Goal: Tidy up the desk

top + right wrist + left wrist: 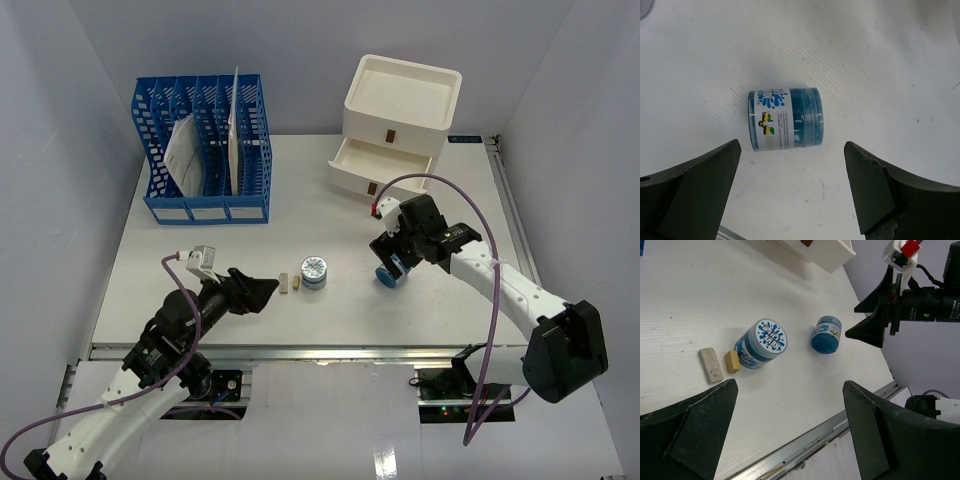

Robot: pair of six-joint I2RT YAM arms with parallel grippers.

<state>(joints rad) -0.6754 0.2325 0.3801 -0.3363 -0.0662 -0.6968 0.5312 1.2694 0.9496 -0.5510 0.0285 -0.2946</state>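
The white desk holds a blue jar lying on its side, an upright blue jar with a printed lid, a grey eraser and a tan eraser. My right gripper is open and empty just above the lying jar, which sits just beyond and between the fingertips. My left gripper is open and empty, left of the erasers. In the left wrist view the upright jar, the lying jar and the erasers lie ahead of it.
A blue slotted file rack with papers stands at the back left. A white stacked drawer box stands at the back right, its lower drawer pulled open. A metal rail runs along the near edge.
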